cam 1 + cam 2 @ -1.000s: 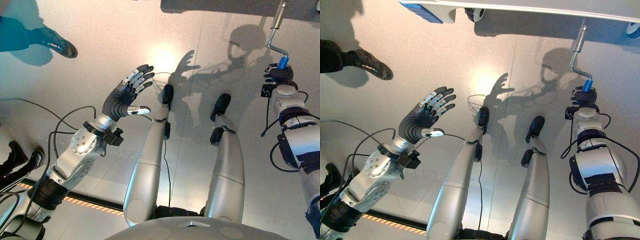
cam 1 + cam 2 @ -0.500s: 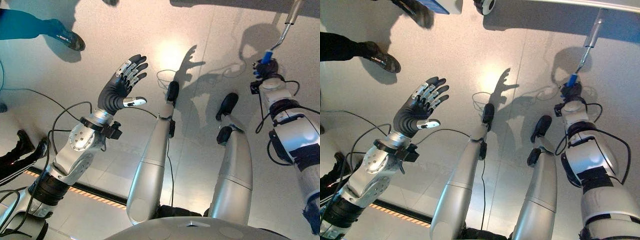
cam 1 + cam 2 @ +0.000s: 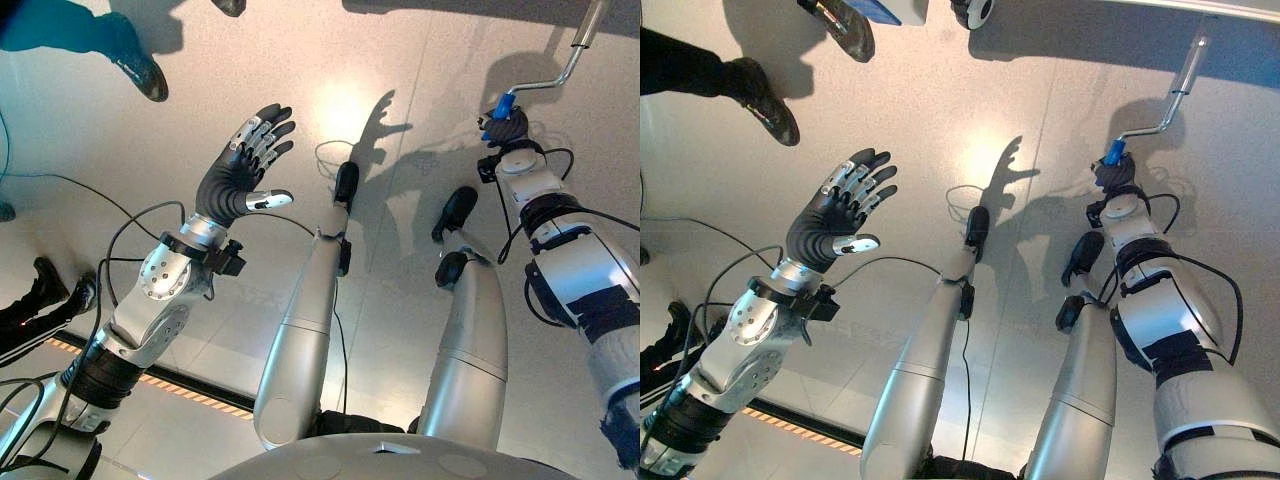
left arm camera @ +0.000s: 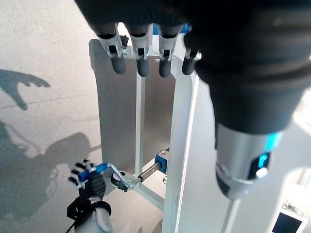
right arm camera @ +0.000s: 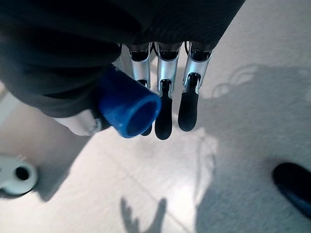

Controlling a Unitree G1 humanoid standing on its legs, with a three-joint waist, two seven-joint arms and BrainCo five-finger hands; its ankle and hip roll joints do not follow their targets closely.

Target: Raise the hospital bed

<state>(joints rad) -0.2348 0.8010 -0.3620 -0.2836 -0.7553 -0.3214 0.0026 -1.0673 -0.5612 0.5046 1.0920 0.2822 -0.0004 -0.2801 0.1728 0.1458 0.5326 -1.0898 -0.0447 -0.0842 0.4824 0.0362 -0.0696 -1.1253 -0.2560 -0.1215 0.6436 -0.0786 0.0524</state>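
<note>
Bed frame (image 4: 184,145) cropped; crank grip (image 5: 127,108) in right hand (image 3: 1118,176).

Glossy pale floor (image 3: 400,60), bright glare

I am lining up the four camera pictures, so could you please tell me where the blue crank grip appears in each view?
Left eye view: blue crank grip upper right, in the right robot hand.
Right eye view: grip upper right, below the steel crank arm.
Left wrist view: grip lower left, far off.
Right wrist view: grip close, centre left, fingers beside it.
Shared landmark: the right robot hand.
</note>
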